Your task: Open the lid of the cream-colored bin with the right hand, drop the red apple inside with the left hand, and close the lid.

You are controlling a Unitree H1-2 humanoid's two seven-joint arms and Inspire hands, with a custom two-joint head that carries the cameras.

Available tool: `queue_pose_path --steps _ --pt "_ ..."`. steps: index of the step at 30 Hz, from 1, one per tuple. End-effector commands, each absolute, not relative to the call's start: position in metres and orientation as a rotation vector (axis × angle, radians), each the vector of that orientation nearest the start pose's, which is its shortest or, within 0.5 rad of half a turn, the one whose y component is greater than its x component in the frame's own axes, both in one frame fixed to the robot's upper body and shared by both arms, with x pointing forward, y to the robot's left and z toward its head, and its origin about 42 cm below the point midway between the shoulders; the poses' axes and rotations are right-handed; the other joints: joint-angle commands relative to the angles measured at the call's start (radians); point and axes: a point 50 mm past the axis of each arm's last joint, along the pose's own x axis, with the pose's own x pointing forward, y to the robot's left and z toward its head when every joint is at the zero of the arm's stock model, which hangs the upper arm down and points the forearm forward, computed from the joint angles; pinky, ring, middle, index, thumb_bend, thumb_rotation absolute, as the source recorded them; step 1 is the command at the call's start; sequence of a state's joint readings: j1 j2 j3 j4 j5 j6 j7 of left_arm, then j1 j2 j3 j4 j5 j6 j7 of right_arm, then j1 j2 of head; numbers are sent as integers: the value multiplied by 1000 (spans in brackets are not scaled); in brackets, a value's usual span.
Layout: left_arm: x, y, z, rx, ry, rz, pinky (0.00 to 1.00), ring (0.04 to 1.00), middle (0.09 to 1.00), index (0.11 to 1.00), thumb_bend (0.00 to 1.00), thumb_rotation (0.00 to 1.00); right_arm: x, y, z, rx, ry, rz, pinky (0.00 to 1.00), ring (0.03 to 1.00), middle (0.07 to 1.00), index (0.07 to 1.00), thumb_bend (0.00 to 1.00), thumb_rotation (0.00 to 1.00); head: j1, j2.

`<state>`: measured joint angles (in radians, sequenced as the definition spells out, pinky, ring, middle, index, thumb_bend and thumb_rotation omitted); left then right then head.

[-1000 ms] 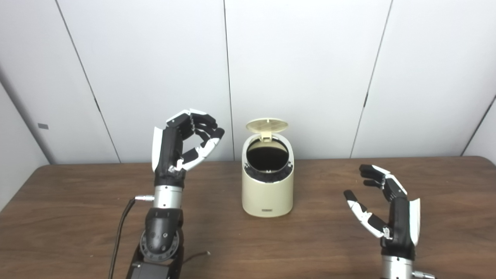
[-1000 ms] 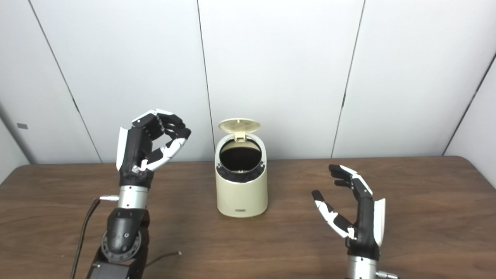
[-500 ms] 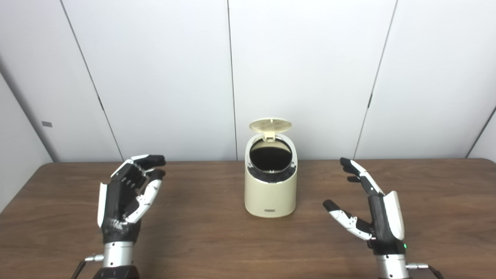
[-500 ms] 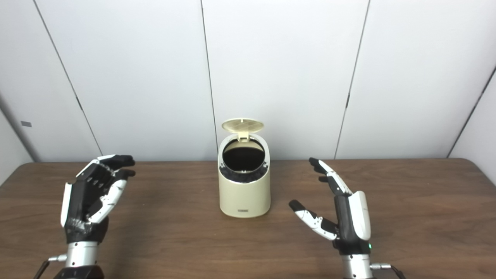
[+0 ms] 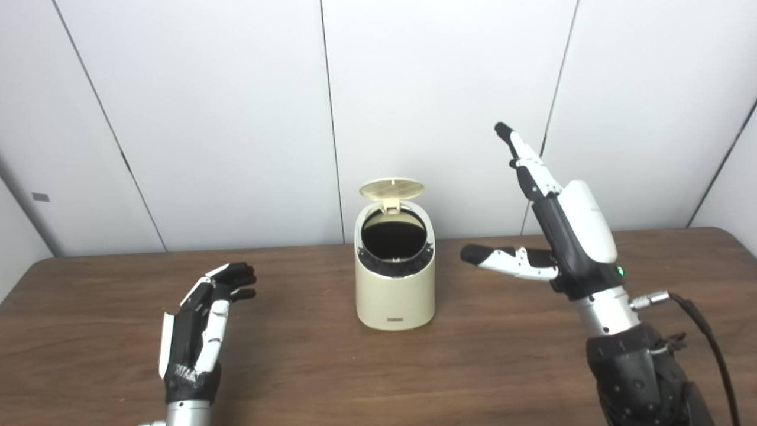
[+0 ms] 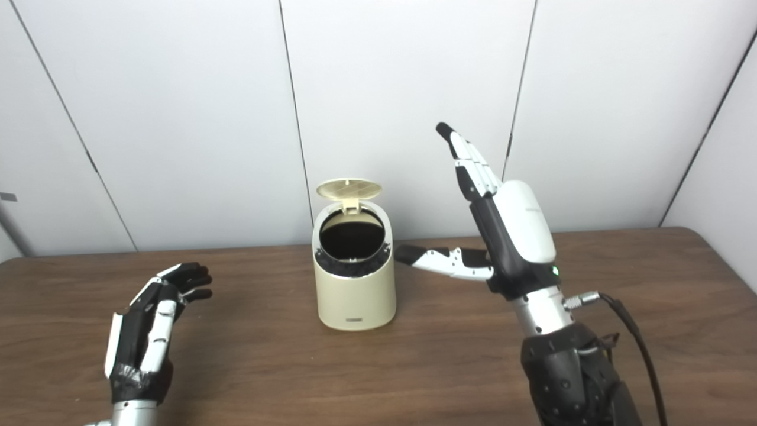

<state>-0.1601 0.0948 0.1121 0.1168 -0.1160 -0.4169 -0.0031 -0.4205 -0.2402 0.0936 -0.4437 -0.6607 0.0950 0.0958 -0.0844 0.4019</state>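
Cream bin [image 5: 395, 284] on table [image 5: 508, 367], lid [image 5: 391, 188] flipped up, left of raised right hand [image 5: 559, 231], fingers spread, empty. Left hand [image 5: 198, 331] low, open, empty. Apple unseen.

Bin [image 5: 395, 296]: cream body, black interior, black ring round the opening, small dark label low on the front. Lid [image 5: 391, 188]: cream, underside marked with a fine grid pattern. Table [image 5: 508, 367]: dark brown wood grain. Wall [image 5: 236, 118] at 12 o'clock: white panels divided by thin dark seams. Left hand [image 5: 198, 331], at 8 o'clock of the bin: black with white plates. Right hand [image 5: 556, 231], at 3 o'clock: black and white, large white back shell, small green light near the wrist, silver wrist collar, black cable [image 5: 707, 337].
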Motion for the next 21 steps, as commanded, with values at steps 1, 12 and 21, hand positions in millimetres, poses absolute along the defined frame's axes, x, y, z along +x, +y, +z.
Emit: queue_pose_path --steps 1,12,21 --pt "333 260 153 -4 -533 68 673 722 723 707 323 633 334 -201 368 -944 -855 -32 864 997 1000 1000 817 888 0 1" --pt "334 256 151 -12 -532 69 654 710 713 699 321 678 370 -178 408 -1295 -700 200 920 994 959 932 940 995 -1 0" --pt "331 253 151 -13 -528 76 655 719 728 706 360 701 400 -163 406 -1395 -526 338 882 946 925 903 938 989 7 5"
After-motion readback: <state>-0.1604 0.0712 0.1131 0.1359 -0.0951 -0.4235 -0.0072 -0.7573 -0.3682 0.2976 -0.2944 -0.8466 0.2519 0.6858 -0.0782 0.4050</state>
